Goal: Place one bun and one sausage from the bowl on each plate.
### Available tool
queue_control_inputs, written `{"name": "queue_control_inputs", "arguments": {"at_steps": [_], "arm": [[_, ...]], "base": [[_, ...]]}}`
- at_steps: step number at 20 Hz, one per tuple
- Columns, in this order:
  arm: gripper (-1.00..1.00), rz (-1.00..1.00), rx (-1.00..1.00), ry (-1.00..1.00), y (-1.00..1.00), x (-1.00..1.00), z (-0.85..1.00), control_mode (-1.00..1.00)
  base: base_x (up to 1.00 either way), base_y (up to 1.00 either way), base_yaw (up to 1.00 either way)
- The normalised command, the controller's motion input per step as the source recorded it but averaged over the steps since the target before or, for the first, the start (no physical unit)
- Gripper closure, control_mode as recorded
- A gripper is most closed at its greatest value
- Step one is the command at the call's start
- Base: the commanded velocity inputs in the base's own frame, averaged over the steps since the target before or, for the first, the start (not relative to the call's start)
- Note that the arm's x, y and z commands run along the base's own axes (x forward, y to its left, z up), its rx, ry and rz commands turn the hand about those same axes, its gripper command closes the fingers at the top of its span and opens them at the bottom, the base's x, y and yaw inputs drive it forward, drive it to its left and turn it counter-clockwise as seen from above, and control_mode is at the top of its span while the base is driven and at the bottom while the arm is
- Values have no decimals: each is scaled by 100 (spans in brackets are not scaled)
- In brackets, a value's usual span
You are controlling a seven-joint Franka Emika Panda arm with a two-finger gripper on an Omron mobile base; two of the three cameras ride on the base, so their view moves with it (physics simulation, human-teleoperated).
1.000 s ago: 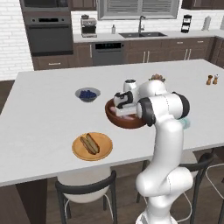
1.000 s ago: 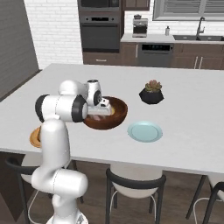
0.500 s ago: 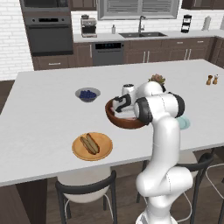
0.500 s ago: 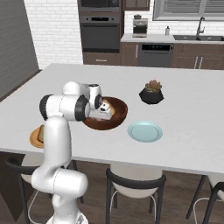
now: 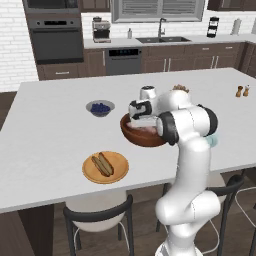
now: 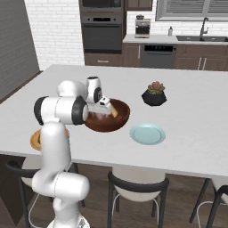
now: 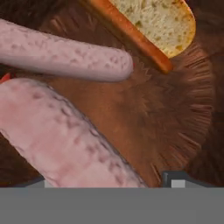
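Sausage (image 7: 65, 140) being lifted from the bowl (image 5: 142, 136).

The gripper (image 7: 105, 181) is rising from the bowl, one sausage lying just ahead between its tips; jaw opening cannot be told. A second sausage (image 7: 61, 52) and a bun (image 7: 153, 26) are lying beyond.

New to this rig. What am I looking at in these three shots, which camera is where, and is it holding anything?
It's a rendered kitchen with a white robot arm on a driving base, working at a white counter.

Two cameras sit behind the arm, one to its left and one to its right. The third rides on the hand and looks along the pincer, which is rising from the wooden bowl.

The hand view shows the bowl's inside up close: two pink sausages and a bun. The near sausage lies right at the finger tips; it's being lifted.

On the counter: an orange plate with only a bun on it, a bare blue plate, a small bowl of blueberries, a potted plant and two shakers.
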Motion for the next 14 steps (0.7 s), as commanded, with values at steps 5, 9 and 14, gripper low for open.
{"name": "queue_control_inputs", "arguments": {"at_steps": [5,9,14], "arm": [[100,0,0,-33,60,-100,83,-100],[100,-5,0,-32,85,-100,57,-100],[100,-9,-1,-14,100,-100,-9,-100]], "base": [[0,0,0],[0,0,0],[0,0,0]]}}
